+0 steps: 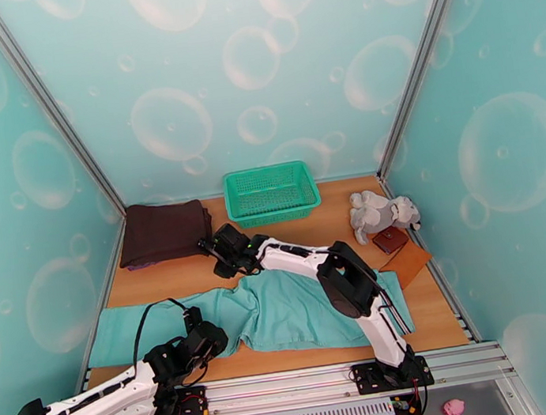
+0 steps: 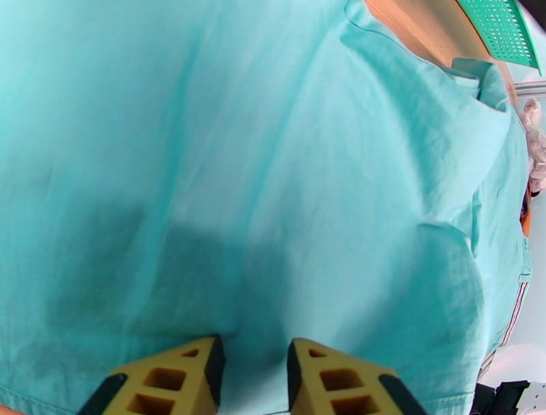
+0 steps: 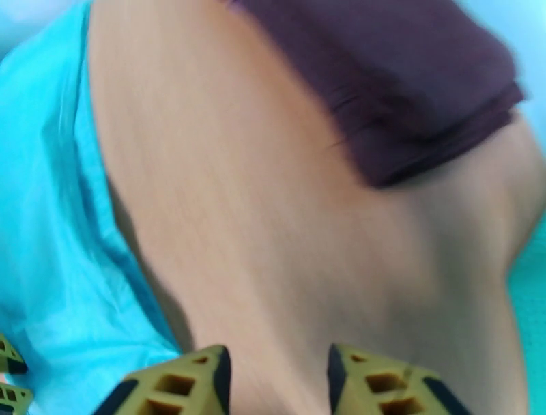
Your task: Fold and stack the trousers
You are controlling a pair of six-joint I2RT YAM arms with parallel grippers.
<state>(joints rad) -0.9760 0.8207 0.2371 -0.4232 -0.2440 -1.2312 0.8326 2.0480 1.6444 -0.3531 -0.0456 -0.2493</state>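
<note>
The light teal trousers (image 1: 302, 312) lie spread lengthwise across the front of the wooden table (image 1: 163, 285), the legs running left. My left gripper (image 1: 205, 334) hovers low over their near edge. In the left wrist view its yellow fingers (image 2: 184, 379) stand apart with flat teal cloth (image 2: 273, 170) beneath and nothing pinched. My right gripper (image 1: 215, 251) is above bare wood just beyond the trousers' far edge. It is open (image 3: 278, 372) with nothing between the fingers, and the trousers' edge (image 3: 48, 239) lies to its left.
A folded dark brown garment (image 1: 163, 232) (image 3: 382, 89) sits at the back left. A green basket (image 1: 228, 202) (image 2: 501, 27) stands at the back centre. A grey plush toy (image 1: 381, 213), a small brown case (image 1: 391, 239) and a flat brown board (image 1: 407, 263) lie at the right.
</note>
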